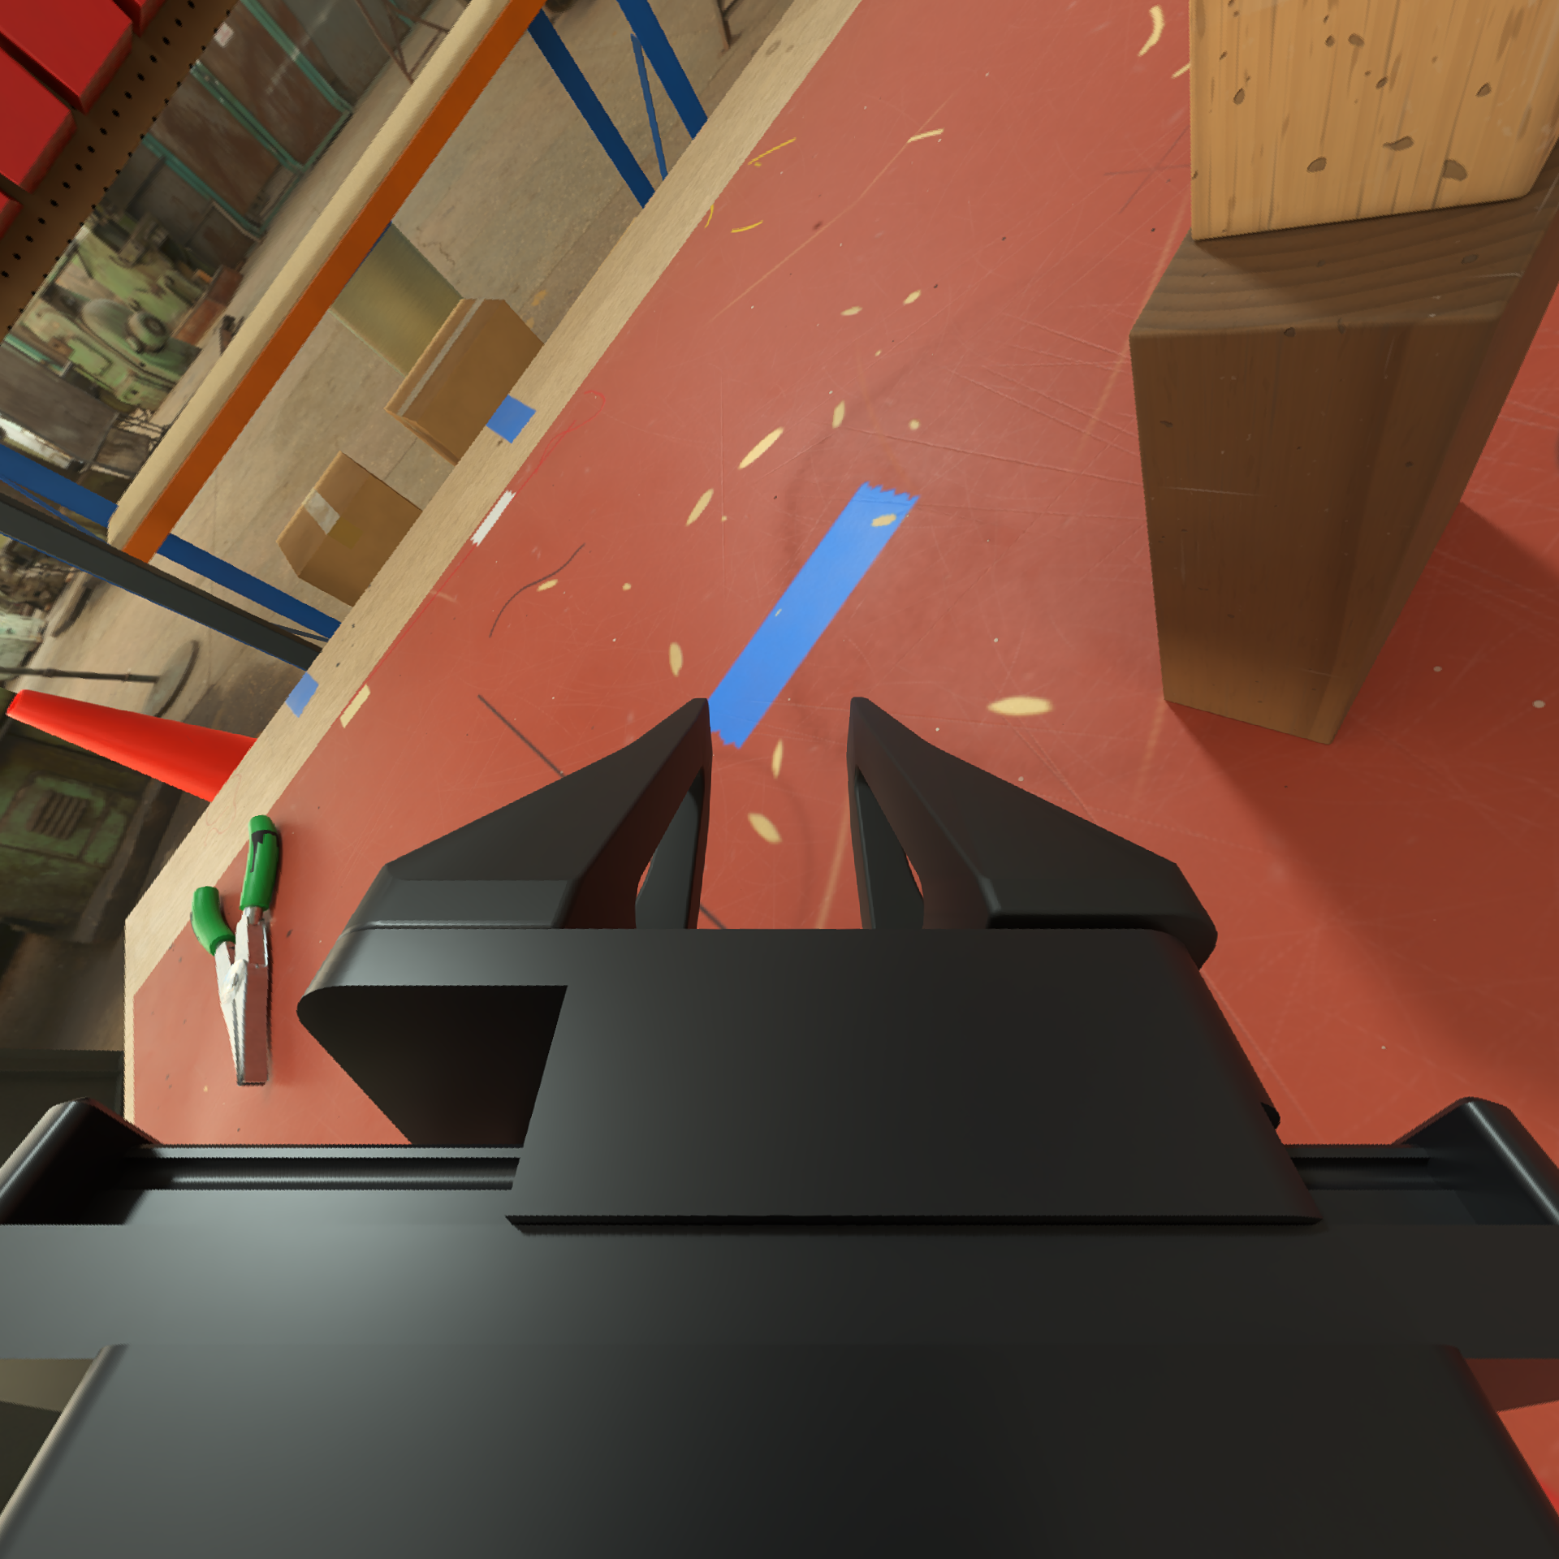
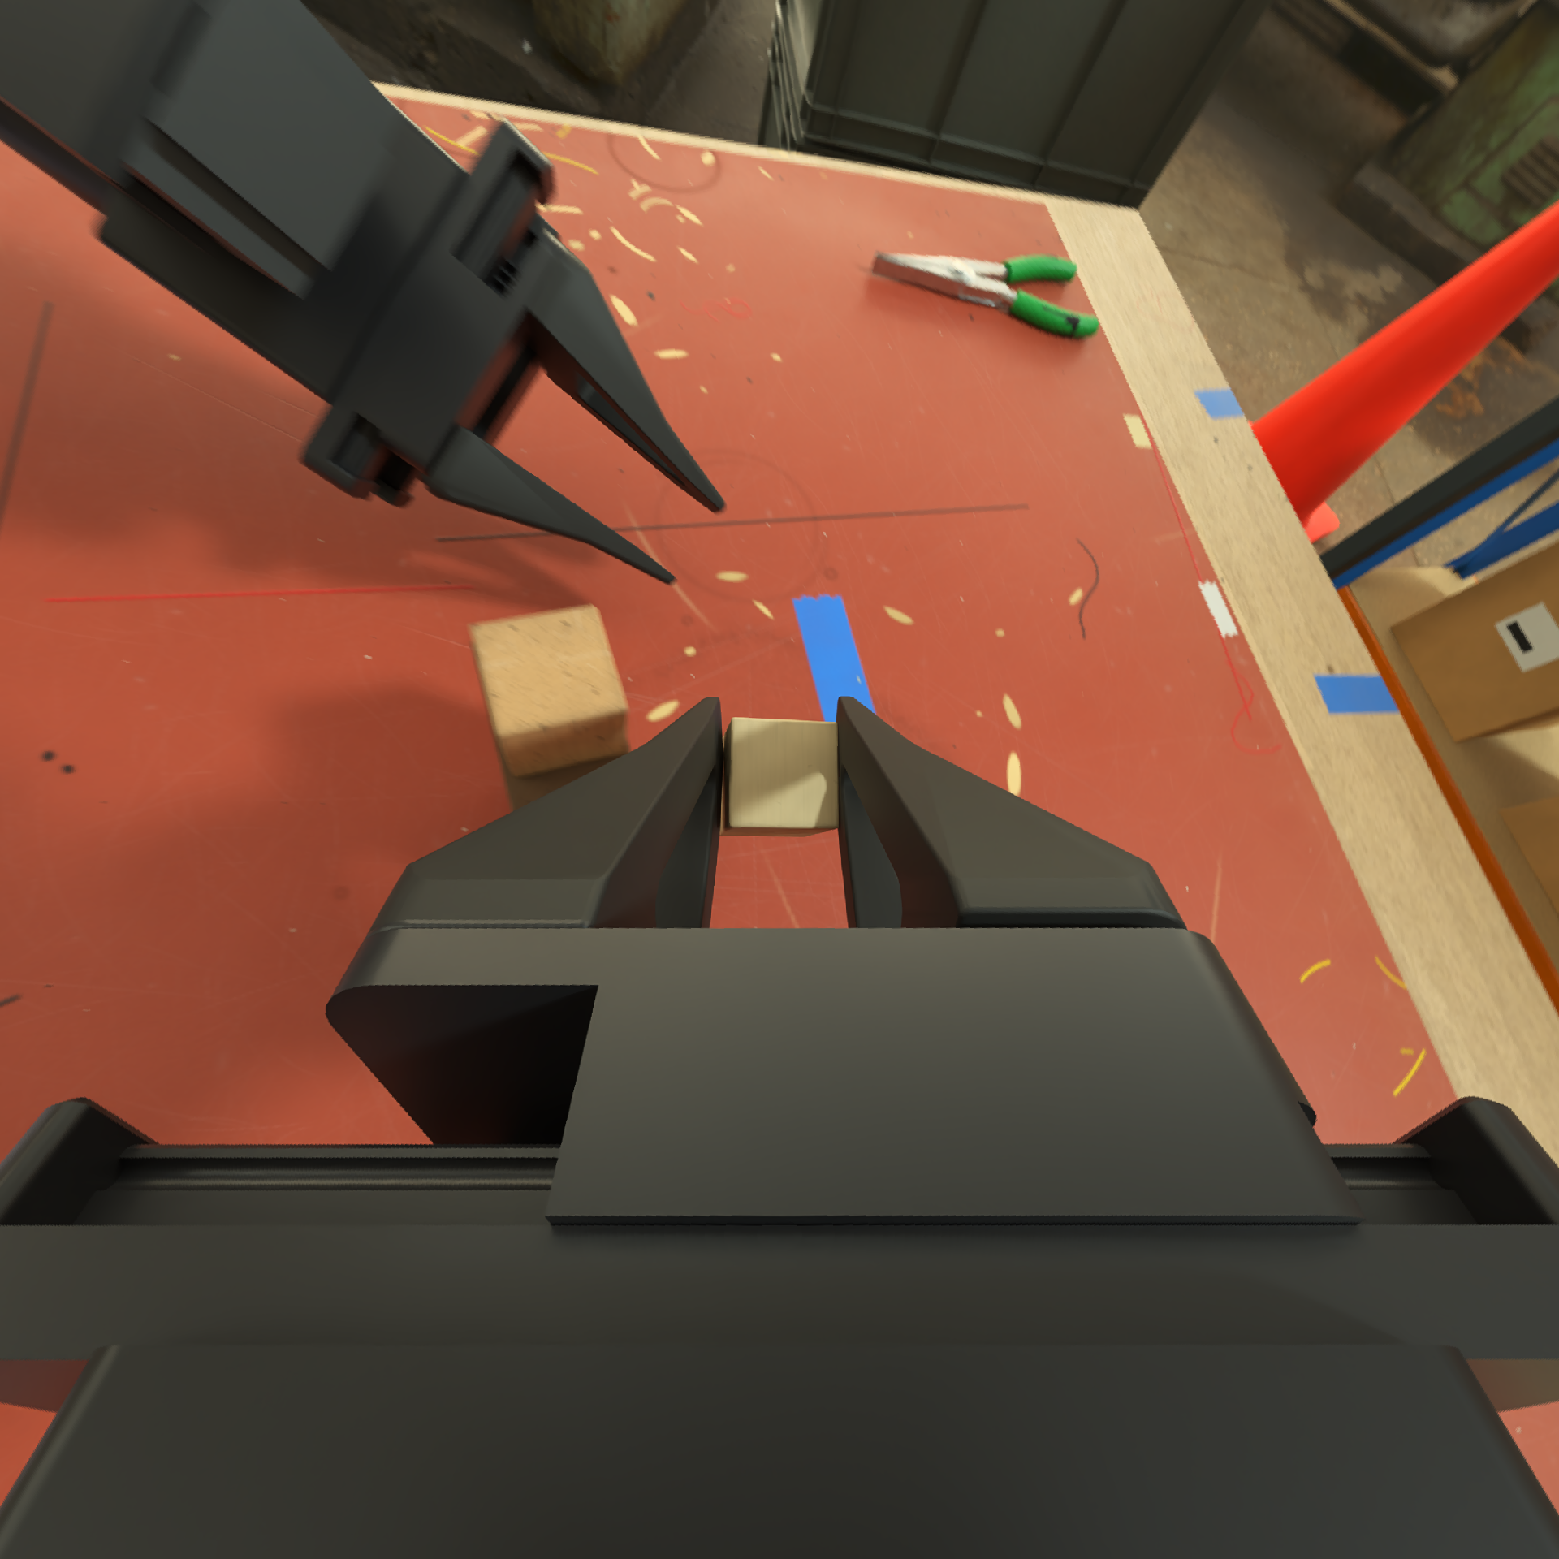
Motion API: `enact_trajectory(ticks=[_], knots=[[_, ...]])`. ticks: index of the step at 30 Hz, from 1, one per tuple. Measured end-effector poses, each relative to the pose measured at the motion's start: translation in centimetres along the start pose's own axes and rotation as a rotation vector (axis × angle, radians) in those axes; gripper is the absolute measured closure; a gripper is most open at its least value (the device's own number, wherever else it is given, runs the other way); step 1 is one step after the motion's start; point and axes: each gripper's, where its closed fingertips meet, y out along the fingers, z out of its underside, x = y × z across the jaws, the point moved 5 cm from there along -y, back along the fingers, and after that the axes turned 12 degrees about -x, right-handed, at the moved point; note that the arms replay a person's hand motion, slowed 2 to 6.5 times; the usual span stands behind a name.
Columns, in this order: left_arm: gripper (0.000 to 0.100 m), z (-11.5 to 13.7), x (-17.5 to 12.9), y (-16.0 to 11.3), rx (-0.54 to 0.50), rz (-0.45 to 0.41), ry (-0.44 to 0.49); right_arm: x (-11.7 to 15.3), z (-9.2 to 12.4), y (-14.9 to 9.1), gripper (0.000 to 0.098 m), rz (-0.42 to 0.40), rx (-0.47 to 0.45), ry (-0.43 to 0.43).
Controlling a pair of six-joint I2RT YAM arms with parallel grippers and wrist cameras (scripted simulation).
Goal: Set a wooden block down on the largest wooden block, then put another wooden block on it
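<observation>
In the left wrist view, a large dark wooden block (image 1: 1308,506) stands on the red table at the right, with a lighter wooden block (image 1: 1367,110) resting on top of it. My left gripper (image 1: 780,717) is open and empty, to the left of this stack. In the right wrist view, my right gripper (image 2: 780,709) is shut on a small pale wooden block (image 2: 780,776), held above the table just right of the stack. There the lighter block (image 2: 548,683) hides most of the large block (image 2: 527,793). The left gripper (image 2: 698,544) hovers open beyond the stack.
Green-handled pliers (image 1: 245,945) (image 2: 987,287) lie near the table's wooden edge (image 2: 1223,523). A strip of blue tape (image 1: 810,607) (image 2: 827,650) is stuck to the mat. An orange cone (image 2: 1417,354) and cardboard boxes (image 1: 464,380) stand off the table.
</observation>
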Motion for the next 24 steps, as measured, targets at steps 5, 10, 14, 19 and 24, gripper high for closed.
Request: enact_trajectory(ticks=[5,10,14,19,24], knots=[[0.073,0.0,0.0,0.0,0.001,-0.001,0.000,1.8,-2.2,-0.2,0.0753,-0.043,-0.021,-0.047],[0.073,0.0,0.0,0.0,0.002,-0.001,0.001,3.1,-3.0,0.0,0.0753,-0.063,-0.006,-0.069],[0.073,0.0,0.0,0.0,0.003,-0.001,0.001,3.8,-3.0,0.3,0.0753,-0.071,0.027,-0.060],[0.073,0.0,0.0,0.0,0.003,-0.002,0.001,3.9,-3.3,0.9,0.0753,-0.075,0.064,-0.049],[0.073,0.0,0.0,0.0,0.004,-0.002,0.001,3.8,-3.4,1.2,0.0753,-0.084,0.083,-0.026]])
